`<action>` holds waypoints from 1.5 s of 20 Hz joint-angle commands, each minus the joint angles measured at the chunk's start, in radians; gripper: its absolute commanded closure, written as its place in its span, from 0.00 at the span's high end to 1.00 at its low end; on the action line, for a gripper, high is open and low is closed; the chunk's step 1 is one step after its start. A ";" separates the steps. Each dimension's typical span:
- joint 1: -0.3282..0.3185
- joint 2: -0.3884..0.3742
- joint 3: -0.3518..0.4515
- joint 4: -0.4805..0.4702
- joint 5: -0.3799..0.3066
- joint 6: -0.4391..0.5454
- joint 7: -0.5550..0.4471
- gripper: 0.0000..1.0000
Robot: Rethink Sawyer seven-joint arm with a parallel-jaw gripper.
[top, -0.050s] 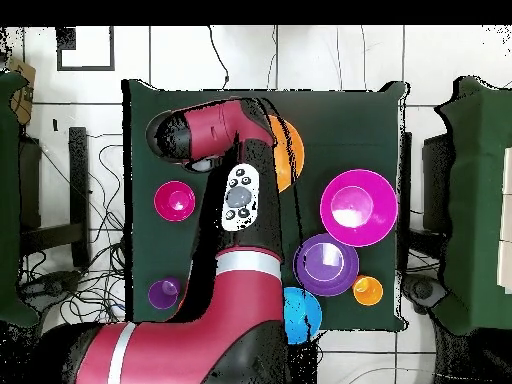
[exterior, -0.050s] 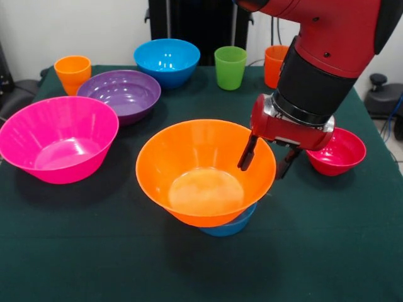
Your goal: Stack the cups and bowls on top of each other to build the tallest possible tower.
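A red and black robot arm comes down from the upper right of the front view, its thick black wrist angled toward the middle of the table. The gripper [exterior, -0.050s: 267, 160] hangs at the right rim of the large orange bowl [exterior, -0.050s: 201, 170]. Its two dark fingers [exterior, -0.050s: 247, 153] are spread apart: one points down inside the bowl, the other sits just outside the rim, so the bowl's wall lies between them without being clamped.

The large orange bowl rests on the small light-blue bowl [exterior, -0.050s: 230, 225], whose edge peeks out beneath it; together they form the tower, at the centre of the dark green table [exterior, -0.050s: 327, 251]. The orange bowl looks empty inside.

The small red bowl [exterior, -0.050s: 340, 151] sits just behind the gripper, to the right. The large pink bowl [exterior, -0.050s: 56, 138] is at the left, with the medium purple bowl [exterior, -0.050s: 119, 93] behind it. Along the far edge stand the yellow-orange cup [exterior, -0.050s: 72, 71], the medium blue bowl [exterior, -0.050s: 167, 61], the green cup [exterior, -0.050s: 230, 67] and the red-orange cup [exterior, -0.050s: 274, 65], partly hidden by the arm.

From overhead, the arm [top, -0.050s: 225, 260] covers much of the table; the purple cup [top, -0.050s: 164, 292] shows beside it.
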 commanded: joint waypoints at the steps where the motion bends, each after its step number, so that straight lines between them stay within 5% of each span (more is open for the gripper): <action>1: 0.015 0.026 0.044 0.089 -0.037 -0.023 -0.005 1.00; 2: 0.014 0.025 0.044 0.091 -0.036 -0.024 -0.005 1.00; 3: 0.014 0.026 0.045 0.090 -0.035 -0.024 -0.004 0.00; 30: 0.067 0.049 0.027 0.070 -0.002 -0.023 0.087 0.00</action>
